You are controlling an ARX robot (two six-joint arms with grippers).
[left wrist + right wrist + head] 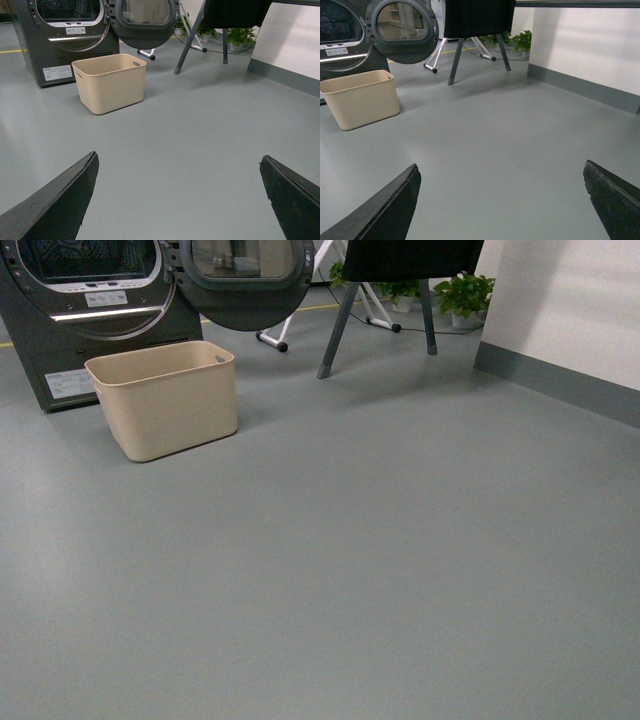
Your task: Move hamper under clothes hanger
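Observation:
The beige hamper stands on the grey floor in front of a dark grey front-loading machine, at the far left. It also shows in the left wrist view and the right wrist view. The clothes hanger stands further back and to the right, with angled grey legs and a black garment hung on it; its long dark bar shows in the right wrist view. My left gripper is open and empty, well short of the hamper. My right gripper is open and empty too. Neither gripper shows in the front view.
The machine has its round door swung open above the hamper. A white-legged stand with black feet is behind. Potted plants stand by the back wall. A white wall with grey skirting runs along the right.

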